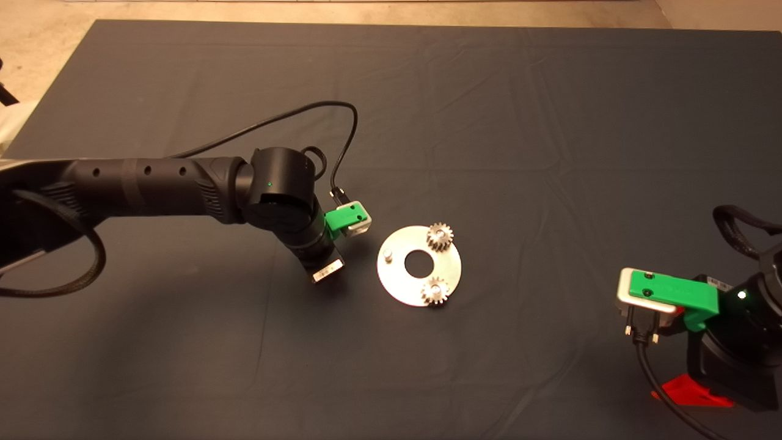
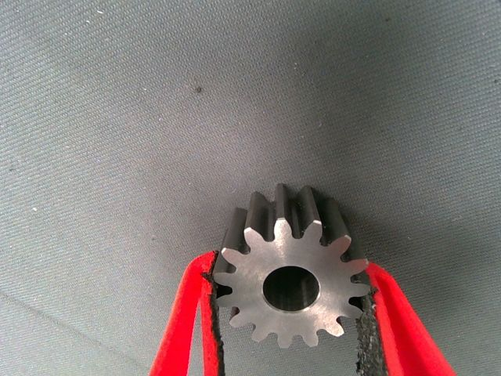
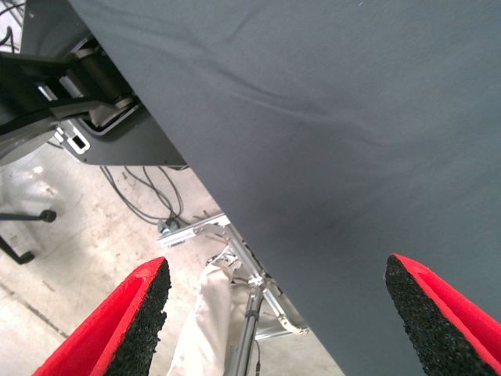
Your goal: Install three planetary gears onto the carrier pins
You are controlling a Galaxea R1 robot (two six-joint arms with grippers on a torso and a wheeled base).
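A round silver disc (image 1: 400, 282) with a central hole lies at the middle of the mat. Two planetary gears (image 1: 439, 236) (image 1: 435, 290) sit on two of its carrier pins. The third pin (image 1: 388, 253) stands bare on the disc's left side. My left gripper (image 2: 290, 266) is shut on the third gear (image 2: 291, 286), gripping its toothed rim with the bore facing the camera, above bare mat. In the head view the left wrist (image 1: 305, 232) hovers just left of the disc and hides the fingers and the gear. My right gripper (image 3: 278, 270) is open and empty, parked at the lower right (image 1: 693, 391).
The dark mat (image 1: 489, 122) covers the table. A black cable (image 1: 293, 119) loops behind the left wrist. The right wrist view looks past the mat's edge at floor, cables (image 3: 149, 196) and a metal frame (image 3: 235, 258).
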